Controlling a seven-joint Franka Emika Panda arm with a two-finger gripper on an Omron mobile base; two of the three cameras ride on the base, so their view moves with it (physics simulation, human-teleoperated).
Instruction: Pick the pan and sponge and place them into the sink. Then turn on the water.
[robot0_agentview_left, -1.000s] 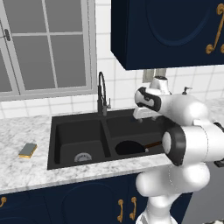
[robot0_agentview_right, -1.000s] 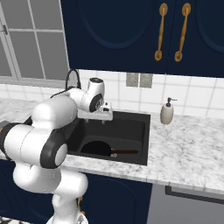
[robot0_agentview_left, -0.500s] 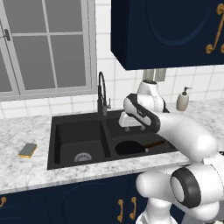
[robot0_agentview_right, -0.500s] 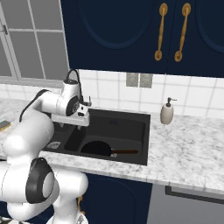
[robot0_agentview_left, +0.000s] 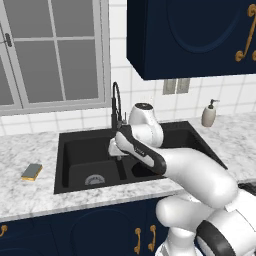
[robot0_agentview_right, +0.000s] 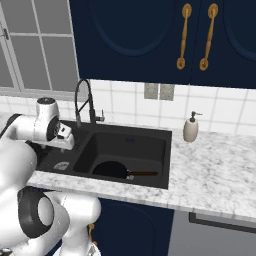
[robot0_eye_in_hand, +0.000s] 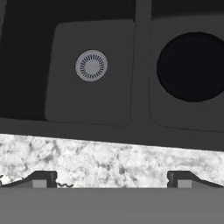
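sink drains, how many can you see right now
1 shows: the round silvery drain in the sink's left basin, bare around it. The pan lies in the right basin, and may hide a second drain.

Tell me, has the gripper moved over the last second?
Yes. The gripper swung left from above the pan toward the sponge's side, over the sink's divider.

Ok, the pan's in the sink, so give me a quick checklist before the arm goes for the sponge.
1. Pan lying in the right basin of the sink: ok.
2. Gripper open and empty: ok.
3. Sponge flat on the counter, left of the sink, nothing on it: ok.
4. Gripper over the sponge: not ok, it hangs above the sink's front rim.
5. Water off at the faucet: ok, no stream.
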